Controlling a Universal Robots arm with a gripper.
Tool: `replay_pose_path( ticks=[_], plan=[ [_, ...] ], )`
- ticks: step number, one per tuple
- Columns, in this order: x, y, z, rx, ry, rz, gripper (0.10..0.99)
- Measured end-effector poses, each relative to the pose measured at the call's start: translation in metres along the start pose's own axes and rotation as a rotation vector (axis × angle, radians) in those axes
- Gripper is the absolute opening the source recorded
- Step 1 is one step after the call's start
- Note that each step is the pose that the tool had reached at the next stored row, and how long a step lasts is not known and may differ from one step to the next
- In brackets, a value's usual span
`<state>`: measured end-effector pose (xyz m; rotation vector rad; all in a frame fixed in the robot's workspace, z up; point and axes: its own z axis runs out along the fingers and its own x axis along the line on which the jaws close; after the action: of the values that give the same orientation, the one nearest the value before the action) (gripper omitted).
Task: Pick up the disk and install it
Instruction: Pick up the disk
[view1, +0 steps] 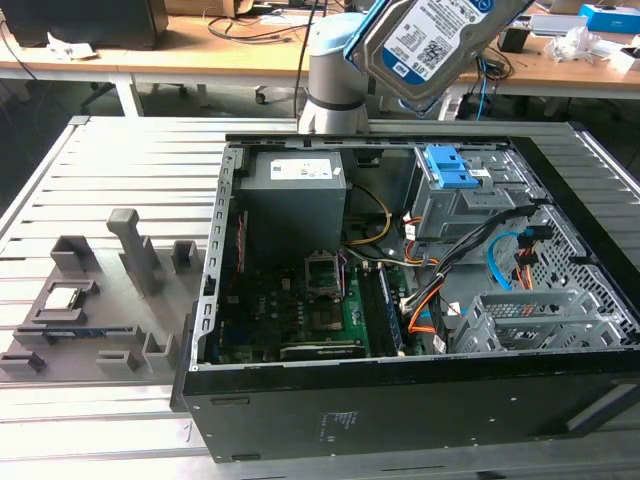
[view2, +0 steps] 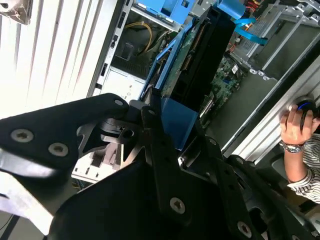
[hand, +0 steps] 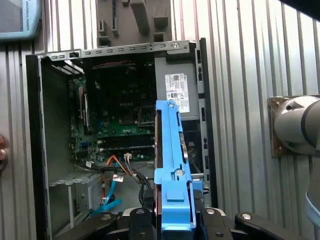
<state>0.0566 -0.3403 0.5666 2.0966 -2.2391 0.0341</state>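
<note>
Jaws are clamped on the disk (view1: 440, 45), which hangs tilted in the air above the open computer case (view1: 400, 410), its label turned toward the exterior view. We judge the danger to be a crooked descent: the blue frame could catch the rim of the drive cage (view1: 450, 200) or snag the loose cables (view1: 490, 235) beside it. In the first wrist view the disk (hand: 172, 165) juts edge-on from between the jaws, gripped at one end.

you see the disk (view1: 432, 45) silver with a white-and-blue label, its frame (hand: 172, 150) blue; the slatted worktop (view1: 110, 160) is grey, the sleeve (view2: 308, 177) striped.
</note>
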Motion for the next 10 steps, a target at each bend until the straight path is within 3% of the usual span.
replay_pose_path(
  ticks=[3, 10],
  plan=[
    [-0.0013, -0.0205, -0.0008, -0.001, 0.0000, 0.000, 0.369],
    [-0.0030, -0.0465, -0.0018, -0.001, 0.0001, 0.000, 0.369]
  ],
)
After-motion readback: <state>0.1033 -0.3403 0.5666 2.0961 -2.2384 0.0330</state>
